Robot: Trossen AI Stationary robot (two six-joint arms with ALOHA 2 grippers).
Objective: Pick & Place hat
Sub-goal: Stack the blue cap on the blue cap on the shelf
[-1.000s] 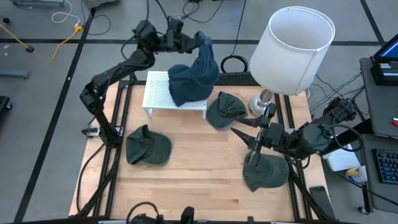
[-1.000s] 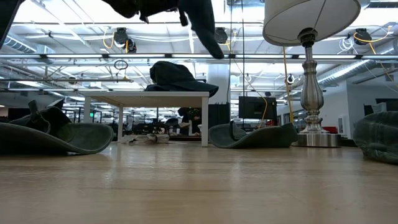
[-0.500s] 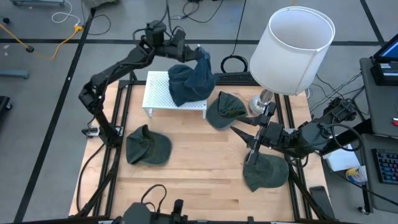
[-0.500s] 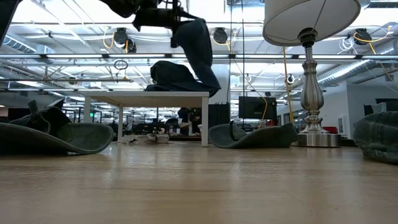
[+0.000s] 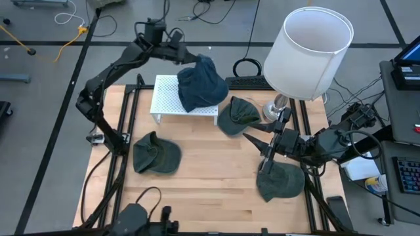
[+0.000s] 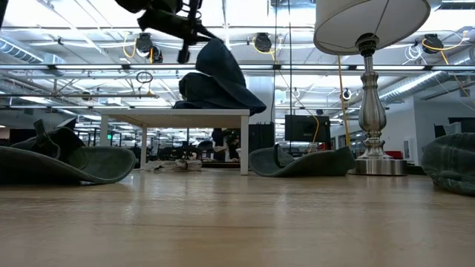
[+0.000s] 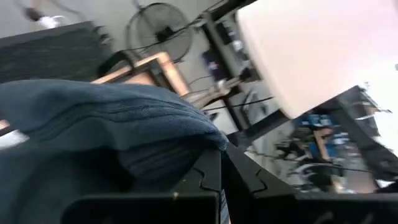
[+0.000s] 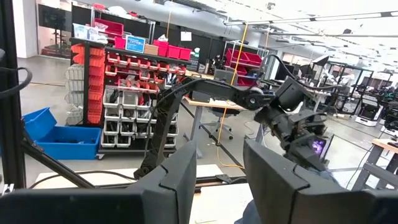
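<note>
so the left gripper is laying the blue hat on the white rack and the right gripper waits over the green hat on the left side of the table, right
Not quite. The right gripper waits over the green hat on the right side of the table, as the high view shows. The rest holds: the left gripper is laying the blue hat on the white rack.

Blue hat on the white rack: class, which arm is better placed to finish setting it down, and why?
Left. The left gripper is shut on the blue hat above the white rack. The right gripper is open, across the table beside a green hat.
</note>
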